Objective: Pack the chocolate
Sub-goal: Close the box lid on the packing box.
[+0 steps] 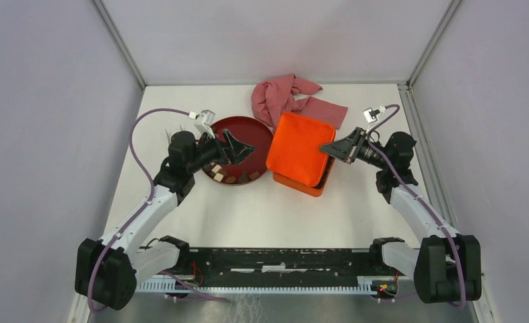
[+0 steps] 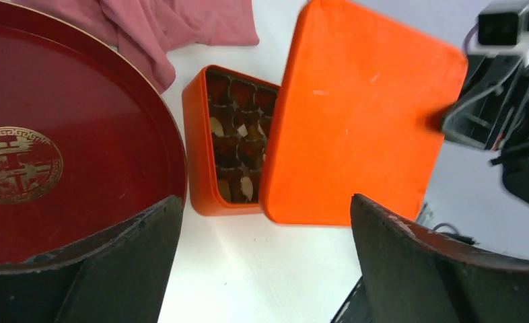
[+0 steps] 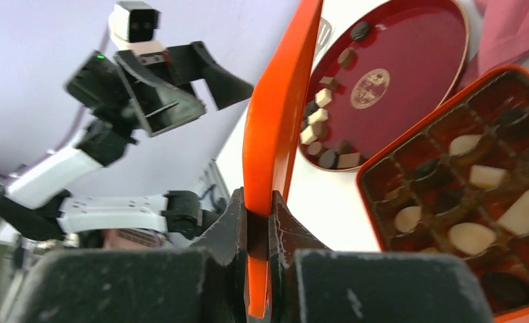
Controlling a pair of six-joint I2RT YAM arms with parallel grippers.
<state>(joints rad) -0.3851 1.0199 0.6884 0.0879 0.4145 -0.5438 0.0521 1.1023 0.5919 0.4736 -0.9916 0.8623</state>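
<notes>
Chocolate [image 1: 229, 176] on red plate [image 1: 248, 131]; white table [image 1: 268, 215], pale walls [image 1: 46, 101].

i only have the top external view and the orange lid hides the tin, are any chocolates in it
Observer: Yes. The wrist views show the orange tin partly uncovered, with cream and dark chocolates in its gridded compartments.
Operator: is the right gripper really clamped on the lid
Observer: Yes. The right gripper is shut on the rim of the orange lid, holding it tilted up above the tin.
Operator: and the left one, holding anything
Observer: No. The left gripper is wide open with nothing between its fingers.
</notes>
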